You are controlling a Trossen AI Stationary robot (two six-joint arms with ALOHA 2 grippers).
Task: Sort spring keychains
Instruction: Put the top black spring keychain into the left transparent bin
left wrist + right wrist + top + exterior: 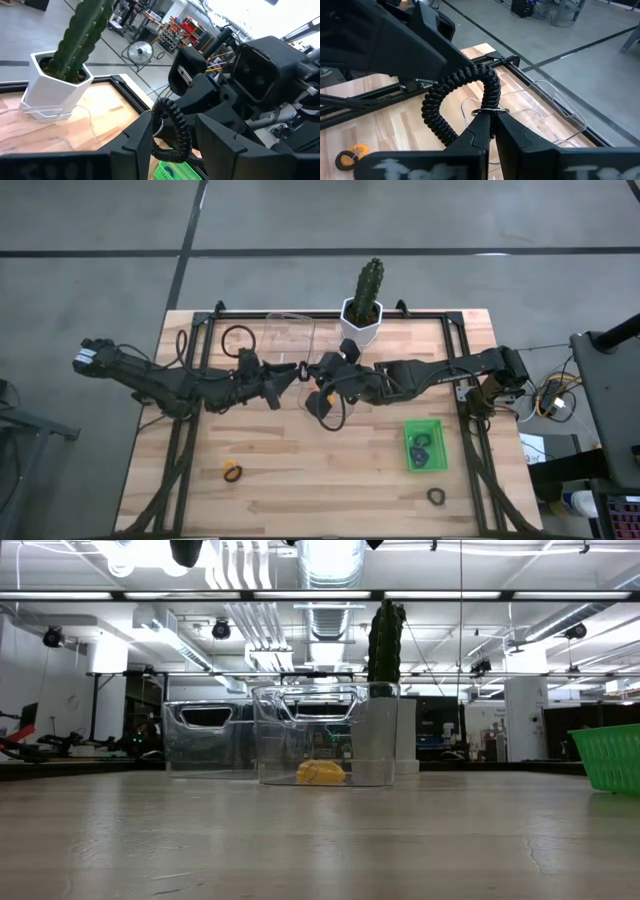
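Above the table's middle hangs a black spring keychain, a coiled loop with a small metal ring. My right gripper, which reaches in from the table's right, is shut on it. My left gripper comes level from the left and is open, with the coil between its fingers. An orange keychain lies flat on the wood near the front left. A black one lies near the front right. More black ones lie in the green basket. My right gripper pinches the keychain's metal ring between its two fingertips, slanting down from the table's right. The coil arches out beyond the fingertips, lifted clear of the table. My left gripper has the coil between its fingers; I cannot tell whether either finger touches it.
Two clear plastic bins stand at the far middle, one holding something yellow-orange. A cactus in a white pot stands beside them. A black cable loop sticks out from my left arm. Black frame rails run along the table's edges.
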